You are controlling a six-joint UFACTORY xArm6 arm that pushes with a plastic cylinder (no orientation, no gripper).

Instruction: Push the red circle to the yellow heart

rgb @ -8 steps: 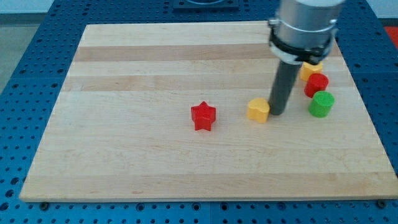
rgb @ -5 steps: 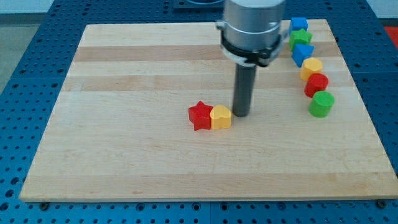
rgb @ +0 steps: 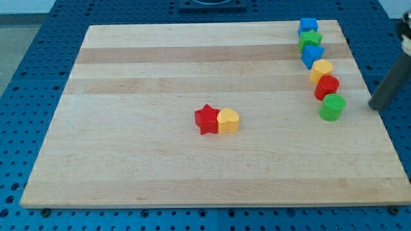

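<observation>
The red circle (rgb: 327, 87) sits near the view's right edge, in a column of blocks, between a yellow block (rgb: 322, 69) above it and a green round block (rgb: 332, 107) below it. The yellow heart (rgb: 228, 120) lies near the board's middle, touching a red star (rgb: 207, 119) on its left. My tip (rgb: 375, 105) is at the far right, right of the green round block and lower right of the red circle, apart from both. The rod leans out of the view's right edge.
Higher in the right column are a blue block (rgb: 308, 26), a green block (rgb: 309, 41) and a blue block (rgb: 313, 55). The wooden board (rgb: 141, 77) lies on a blue perforated table (rgb: 26, 70).
The rod pushed the yellow heart left until it touched the red star, then swung away to the view's right edge. The right column of blocks has not moved.
</observation>
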